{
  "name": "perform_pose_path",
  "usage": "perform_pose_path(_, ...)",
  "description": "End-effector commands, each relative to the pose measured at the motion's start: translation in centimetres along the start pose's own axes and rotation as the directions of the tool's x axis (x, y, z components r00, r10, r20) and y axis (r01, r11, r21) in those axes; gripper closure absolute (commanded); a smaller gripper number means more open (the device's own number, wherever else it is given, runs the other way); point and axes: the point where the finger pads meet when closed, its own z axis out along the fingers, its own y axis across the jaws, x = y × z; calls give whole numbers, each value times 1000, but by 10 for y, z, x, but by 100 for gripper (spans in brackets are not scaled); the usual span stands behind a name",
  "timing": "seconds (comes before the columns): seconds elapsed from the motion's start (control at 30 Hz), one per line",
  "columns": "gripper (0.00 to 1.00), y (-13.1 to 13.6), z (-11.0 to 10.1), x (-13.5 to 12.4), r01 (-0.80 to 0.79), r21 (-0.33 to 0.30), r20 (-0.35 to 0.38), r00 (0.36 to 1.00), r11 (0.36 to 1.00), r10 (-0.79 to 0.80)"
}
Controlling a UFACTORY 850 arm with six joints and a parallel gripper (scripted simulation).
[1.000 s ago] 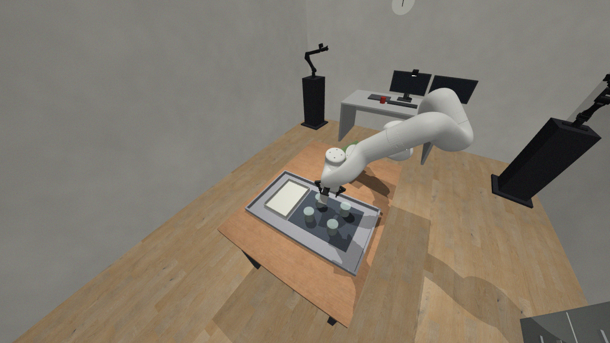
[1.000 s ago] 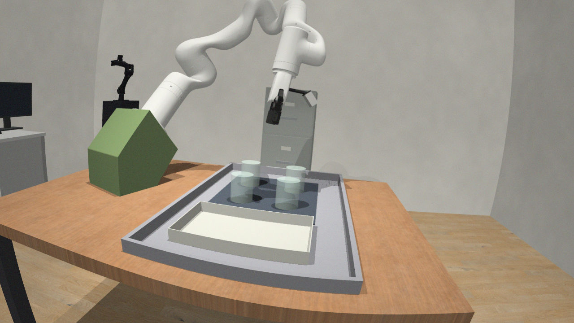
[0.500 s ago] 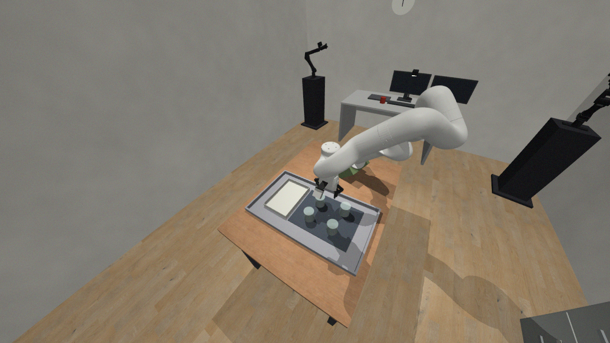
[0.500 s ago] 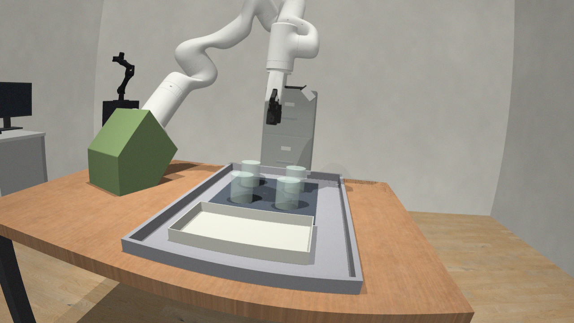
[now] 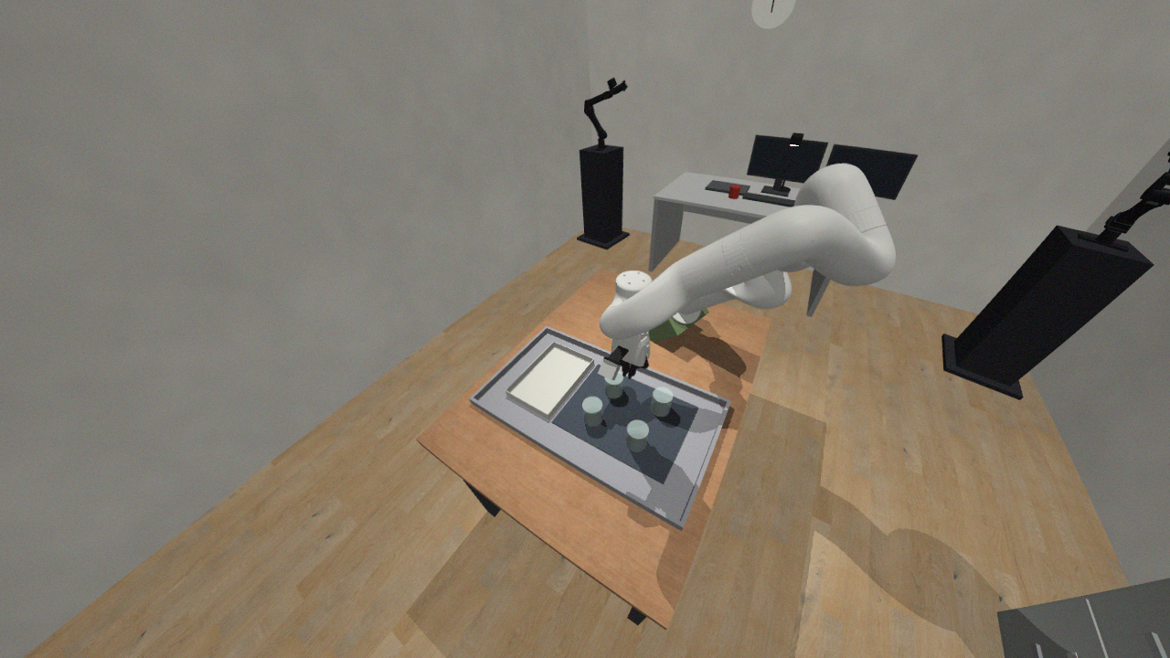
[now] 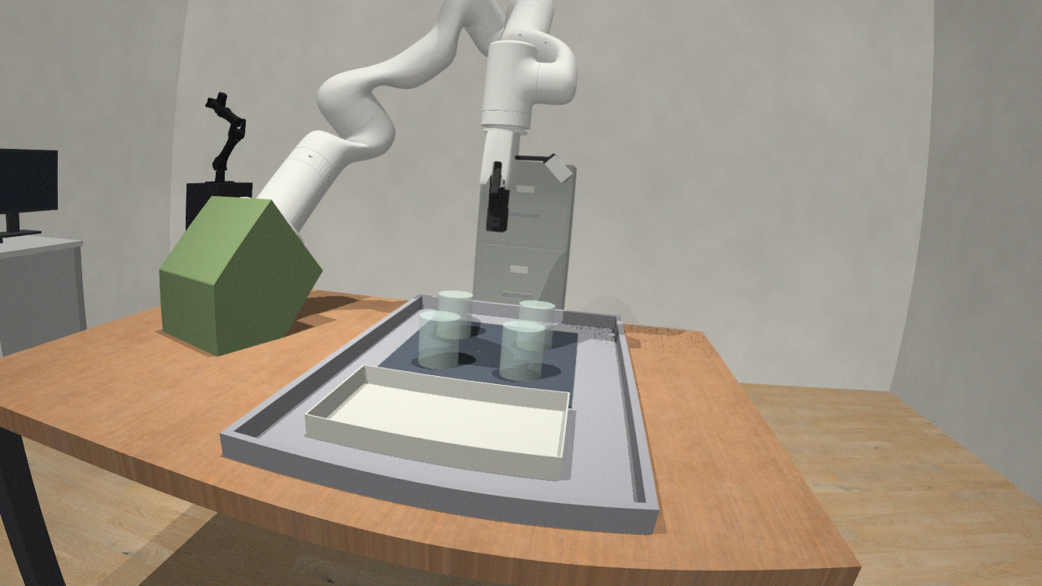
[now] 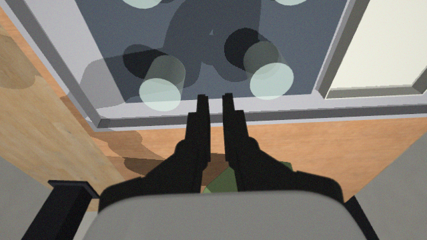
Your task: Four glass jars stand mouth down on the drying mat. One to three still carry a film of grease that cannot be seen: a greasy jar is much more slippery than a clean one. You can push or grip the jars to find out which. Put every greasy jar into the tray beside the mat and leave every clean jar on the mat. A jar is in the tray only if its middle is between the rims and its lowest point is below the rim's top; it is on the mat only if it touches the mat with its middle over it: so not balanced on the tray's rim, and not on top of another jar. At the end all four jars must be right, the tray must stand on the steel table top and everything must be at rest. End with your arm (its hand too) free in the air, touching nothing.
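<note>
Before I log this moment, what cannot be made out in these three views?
- Wrist view: the two far jars are cut off by the top edge.
- Exterior view: the back-left jar is partly hidden behind the front-left jar.
- Top view: the gripper, slightly open and empty, is too small to read.
- No view shows grease.

The jars (image 6: 522, 351) are seen as pale, translucent glass. A matt dark mat (image 6: 408, 355) is laid on a smooth grey steel top (image 6: 611, 437), itself borne by a grained wooden table (image 6: 109, 393). The tray (image 6: 437, 452) looks matt cream.
</note>
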Motion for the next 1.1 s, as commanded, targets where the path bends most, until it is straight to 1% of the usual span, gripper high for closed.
perform_pose_path(0.0, 100, 0, -1, 1, 0, -1, -1, 1000, 1000, 0)
perform_pose_path(0.27, 100, 0, -1, 1, 0, -1, -1, 1000, 1000, 0)
perform_pose_path(0.37, 100, 0, 22, 1, 0, -1, -1, 1000, 1000, 0)
perform_pose_path(0.43, 100, 0, 22, 1, 0, -1, -1, 1000, 1000, 0)
perform_pose_path(0.67, 100, 0, 75, 1, 0, -1, -1, 1000, 1000, 0)
perform_pose_path(0.77, 100, 0, 75, 1, 0, -1, -1, 1000, 1000, 0)
perform_pose_path(0.93, 100, 41, 75, 3, 0, -1, -1, 1000, 1000, 0)
perform_pose_path(1.0, 100, 41, 75, 3, 0, -1, -1, 1000, 1000, 0)
perform_pose_path(1.07, 100, 58, 75, 4, 0, -1, -1, 1000, 1000, 0)
